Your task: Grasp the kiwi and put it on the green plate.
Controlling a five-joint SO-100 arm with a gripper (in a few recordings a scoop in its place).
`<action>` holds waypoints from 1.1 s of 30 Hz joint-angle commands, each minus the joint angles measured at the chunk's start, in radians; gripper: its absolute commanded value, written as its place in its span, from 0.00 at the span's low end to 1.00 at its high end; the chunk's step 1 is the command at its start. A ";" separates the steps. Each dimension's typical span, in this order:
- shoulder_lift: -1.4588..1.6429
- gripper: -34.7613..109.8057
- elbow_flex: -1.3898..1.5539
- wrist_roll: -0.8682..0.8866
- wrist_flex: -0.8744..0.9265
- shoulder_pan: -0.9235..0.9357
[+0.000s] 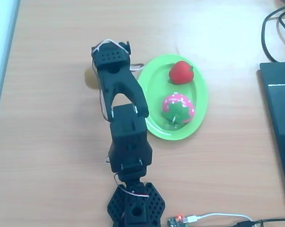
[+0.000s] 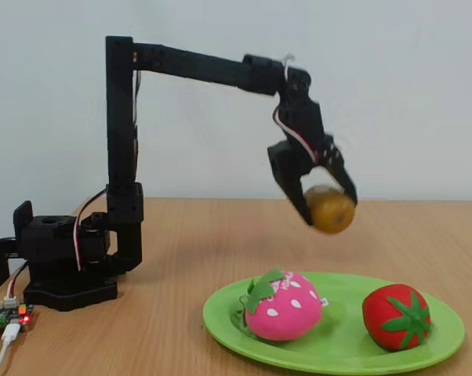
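Golden-brown kiwi (image 2: pixel 331 210) held aloft by the gripper (image 2: pixel 318 196)
Clenched across its smooth, seemingly light middle; slipping is judged possible

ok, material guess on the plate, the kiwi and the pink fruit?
Green plate: looks like glossy moulded plastic, with a soft sheen along the raised rim.
Kiwi, held in the pincer: smooth, matte golden-brown; plastic or foam, cannot tell, and it is blurred.
Pink fruit: looks soft and stuffed, like fabric, with felt-like green leaves and a small sewn-in tag.
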 commanded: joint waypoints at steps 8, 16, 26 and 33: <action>0.086 0.42 -0.086 -0.005 0.032 0.190; 0.048 0.42 -0.094 -0.037 0.037 0.364; -0.083 0.42 -0.094 -0.071 0.037 0.505; -0.178 0.42 -0.094 -0.061 0.037 0.543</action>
